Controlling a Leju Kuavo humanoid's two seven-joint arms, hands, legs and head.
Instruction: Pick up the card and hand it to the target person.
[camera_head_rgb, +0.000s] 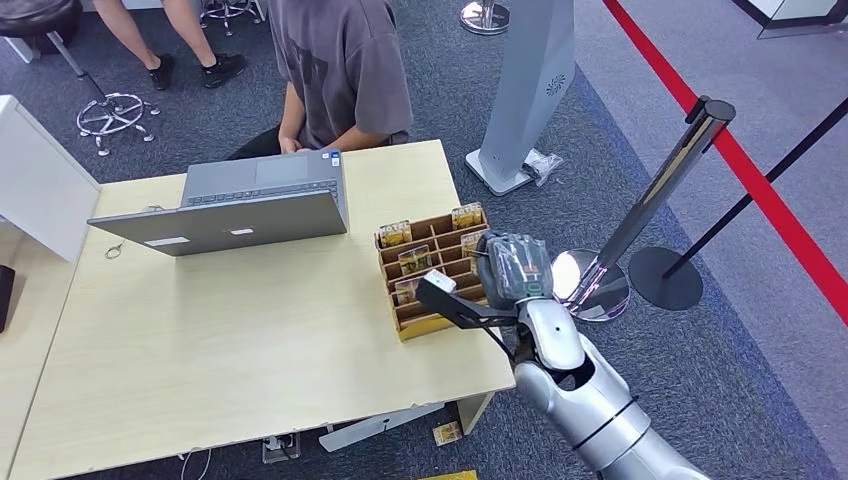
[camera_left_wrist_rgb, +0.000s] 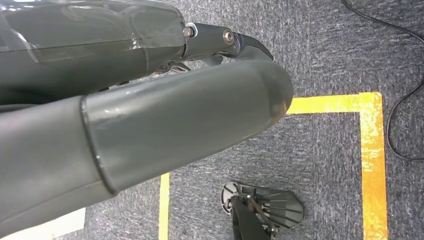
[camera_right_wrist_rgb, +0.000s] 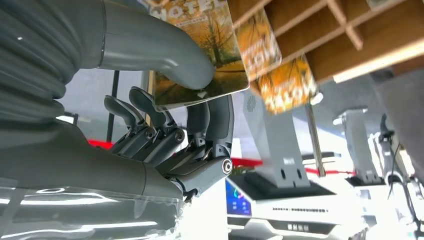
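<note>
In the right wrist view, my right hand (camera_right_wrist_rgb: 165, 125) pinches a card (camera_right_wrist_rgb: 200, 65) with an autumn-tree picture between thumb and fingers, right at the slots of the wooden card box (camera_right_wrist_rgb: 350, 35). Other cards (camera_right_wrist_rgb: 287, 85) stand in neighbouring slots. In the head view, my right hand (camera_head_rgb: 512, 268) hovers over the right end of the card box (camera_head_rgb: 425, 325) near the table's right edge, hiding the held card. The person (camera_head_rgb: 340, 70) in a grey shirt sits at the far side of the table. My left hand (camera_left_wrist_rgb: 175, 125) hangs over the carpet, fingers straight, holding nothing.
A grey laptop (camera_head_rgb: 240, 205) sits open on the wooden table (camera_head_rgb: 230, 340) in front of the person. A chrome stanchion (camera_head_rgb: 650, 200) and a white kiosk base (camera_head_rgb: 525, 90) stand right of the table. Yellow floor tape (camera_left_wrist_rgb: 372, 150) runs below my left hand.
</note>
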